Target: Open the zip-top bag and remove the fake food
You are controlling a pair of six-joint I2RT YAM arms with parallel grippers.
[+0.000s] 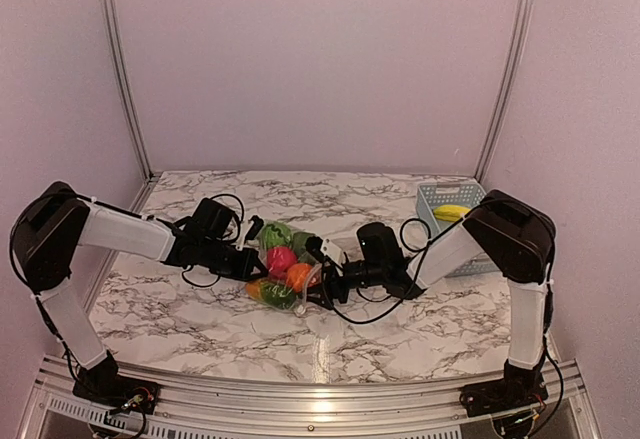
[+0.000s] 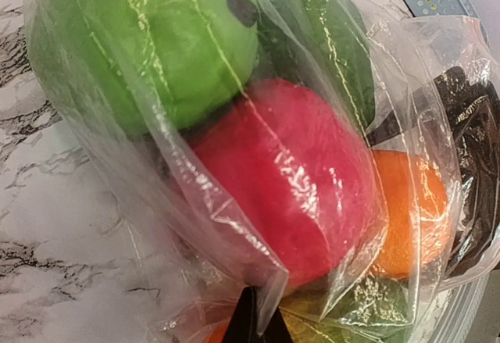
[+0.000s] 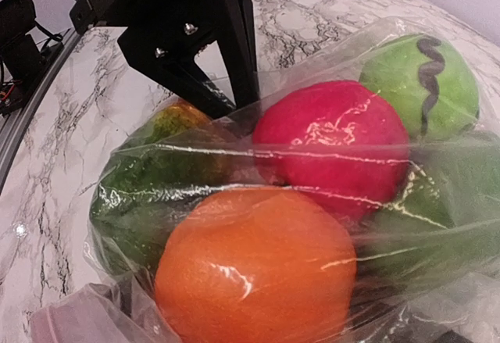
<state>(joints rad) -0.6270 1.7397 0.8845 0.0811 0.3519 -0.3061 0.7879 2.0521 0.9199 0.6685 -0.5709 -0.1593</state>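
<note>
On marble (image 1: 190,314), crinkly clear zip-top bag (image 2: 101,148), round fake food (image 2: 289,179)

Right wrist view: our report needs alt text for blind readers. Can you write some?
A clear zip-top bag on a marble table holds fake food: an orange piece nearest, then a red-pink ball and green pieces. The left arm's black fingers meet the bag's far side.
</note>
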